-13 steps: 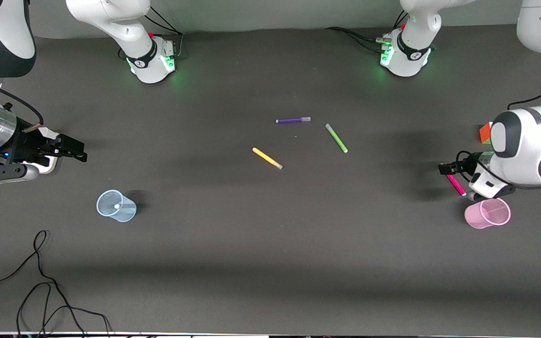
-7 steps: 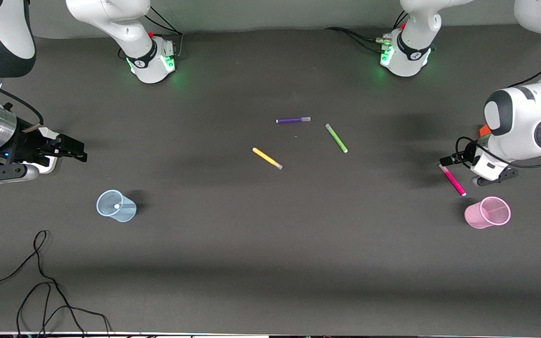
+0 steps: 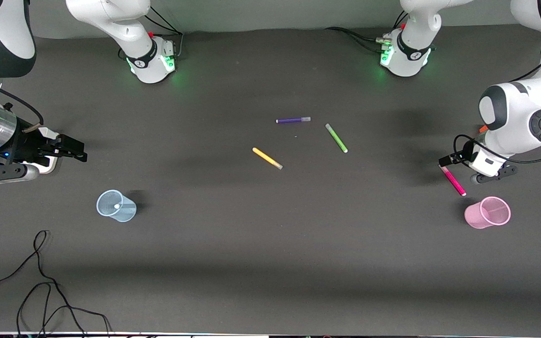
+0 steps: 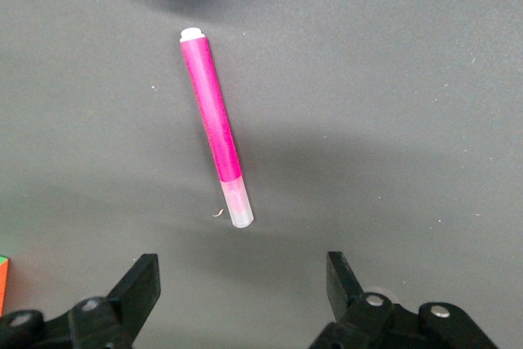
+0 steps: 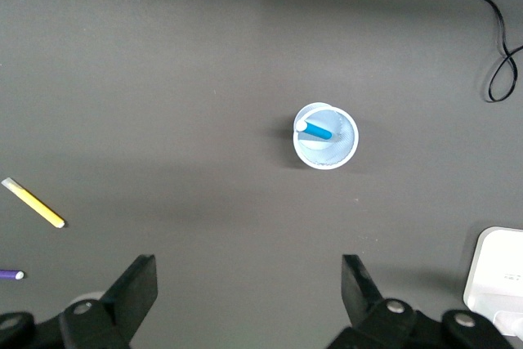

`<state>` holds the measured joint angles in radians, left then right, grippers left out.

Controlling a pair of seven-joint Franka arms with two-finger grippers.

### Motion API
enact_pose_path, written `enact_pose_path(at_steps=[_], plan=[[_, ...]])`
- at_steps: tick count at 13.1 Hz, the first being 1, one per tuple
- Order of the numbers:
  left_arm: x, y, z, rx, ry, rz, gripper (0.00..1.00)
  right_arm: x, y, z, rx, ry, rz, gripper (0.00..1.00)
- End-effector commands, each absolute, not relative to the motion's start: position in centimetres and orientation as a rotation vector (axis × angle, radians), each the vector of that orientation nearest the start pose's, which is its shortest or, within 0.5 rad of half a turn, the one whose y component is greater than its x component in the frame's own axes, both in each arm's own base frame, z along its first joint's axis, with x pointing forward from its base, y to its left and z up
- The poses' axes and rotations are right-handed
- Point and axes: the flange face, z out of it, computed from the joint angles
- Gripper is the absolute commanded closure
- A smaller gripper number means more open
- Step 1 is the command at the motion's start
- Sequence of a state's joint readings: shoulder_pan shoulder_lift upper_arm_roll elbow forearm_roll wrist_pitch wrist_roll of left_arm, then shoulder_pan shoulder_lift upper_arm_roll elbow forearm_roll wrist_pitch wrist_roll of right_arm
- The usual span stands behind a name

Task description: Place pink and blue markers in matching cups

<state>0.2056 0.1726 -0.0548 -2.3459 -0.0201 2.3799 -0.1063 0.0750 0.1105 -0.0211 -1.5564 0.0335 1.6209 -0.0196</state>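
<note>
The pink marker [image 3: 452, 180] lies flat on the table, just farther from the front camera than the pink cup [image 3: 487, 212], which stands upright and empty. My left gripper [image 3: 453, 162] is open over the marker's pale-capped end without touching it. In the left wrist view the marker [image 4: 214, 120] lies ahead of the open gripper [image 4: 243, 288]. The blue marker [image 5: 319, 131] stands in the pale blue cup [image 5: 325, 135]; in the front view only its pale end [image 3: 117, 205] shows inside the cup [image 3: 116, 205]. My right gripper [image 3: 75, 153] waits open and empty [image 5: 249, 292] at the right arm's end.
A purple marker [image 3: 293, 120], a green marker [image 3: 336, 137] and a yellow marker [image 3: 267, 158] lie mid-table. A white box [image 3: 47, 164] sits under the right gripper. A black cable [image 3: 40, 281] loops near the front edge. An orange block [image 3: 484, 129] lies by the left arm.
My left arm has shifted only slightly, its gripper still over the pink marker, which stays lying on the table. The right arm has not moved.
</note>
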Motion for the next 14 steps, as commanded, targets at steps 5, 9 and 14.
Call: enact_pose_path(at_steps=[5, 9, 14], plan=[[49.2, 9.1, 23.4, -3.116, -0.506, 0.396, 0.13, 59.1, 3.9, 57.4, -3.111, -0.087, 0.061, 0.00], [50.1, 9.2, 23.2, -3.100, -0.520, 0.523, 0.15, 59.1, 3.9, 57.4, -3.110, -0.085, 0.061, 0.00], [51.8, 9.3, 17.7, -3.101, -0.517, 0.563, 0.17, 59.0, 3.9, 57.4, -3.110, -0.085, 0.063, 0.00]])
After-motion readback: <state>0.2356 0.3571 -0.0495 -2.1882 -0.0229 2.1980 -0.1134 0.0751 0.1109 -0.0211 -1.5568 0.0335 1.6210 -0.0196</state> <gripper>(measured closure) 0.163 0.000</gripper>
